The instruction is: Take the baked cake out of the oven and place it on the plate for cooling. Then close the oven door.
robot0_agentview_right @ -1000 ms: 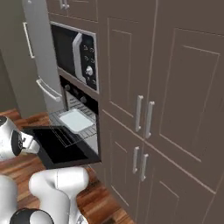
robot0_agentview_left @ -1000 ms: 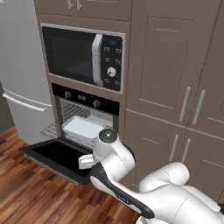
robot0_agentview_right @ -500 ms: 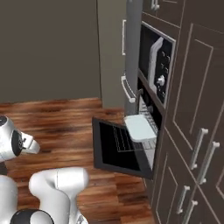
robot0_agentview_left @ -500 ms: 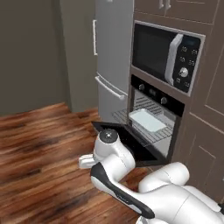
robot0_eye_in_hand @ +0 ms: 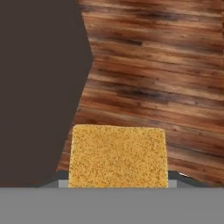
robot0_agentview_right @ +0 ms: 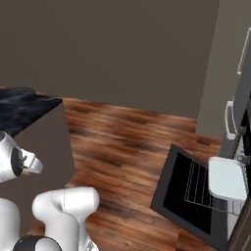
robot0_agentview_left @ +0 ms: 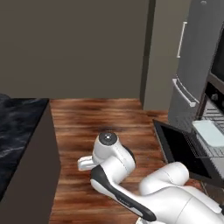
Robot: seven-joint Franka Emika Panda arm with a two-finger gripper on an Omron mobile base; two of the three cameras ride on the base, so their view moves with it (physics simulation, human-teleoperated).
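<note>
At right edge of both base views, oven (robot0_agentview_left: 214, 131) has slid aside; I'm driving off. Gripper (robot0_eye_in_hand: 118, 183) part-closed on cake (robot0_eye_in_hand: 118, 155); plate comes next, door (robot0_agentview_right: 188, 193) down.

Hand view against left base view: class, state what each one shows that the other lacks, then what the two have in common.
Hand view alone: a golden, speckled cake close up at the bottom, between the jaws. Left base view alone: the open oven door, a pale tray on the pulled-out rack, the grey fridge, a black counter top and the white arm. Shared: the brown wooden floor and a dark cabinet side.
</note>
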